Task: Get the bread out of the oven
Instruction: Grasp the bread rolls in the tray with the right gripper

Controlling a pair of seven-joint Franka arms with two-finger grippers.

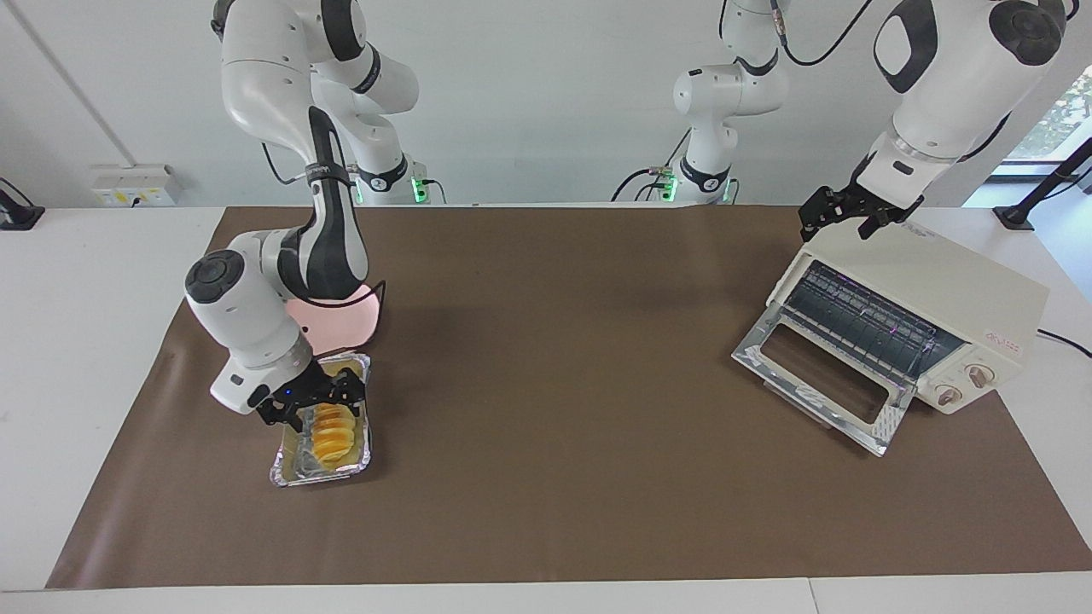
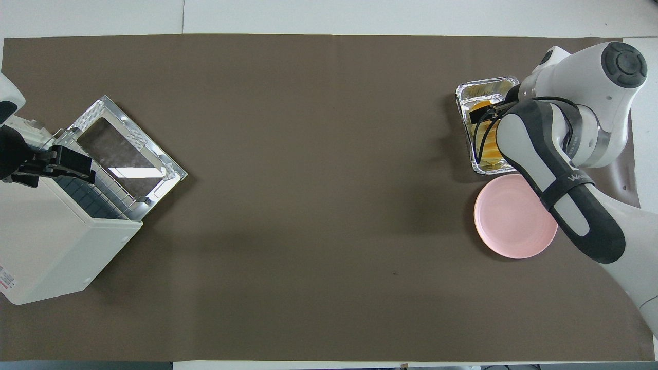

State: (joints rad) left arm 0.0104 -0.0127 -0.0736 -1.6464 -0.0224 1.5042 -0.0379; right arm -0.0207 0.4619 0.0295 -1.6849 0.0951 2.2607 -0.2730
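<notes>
**Bread sits in the foil tray, oven door down**

I count one bread, one foil tray, one pink plate, one oven and two pincers. The bread lies in the tray at the right arm's end of the bench, with the plate just beside the tray, nearer the robots. My right pincer hangs over the bread, jaws spread and gripping nothing. My left pincer waits over the oven's top edge, jaws also apart and empty. The facing view shows the oven's wire rack and two knobs; the overhead view hides the knobs. From overhead the right arm covers much of the bread and part of the plate.
</notes>
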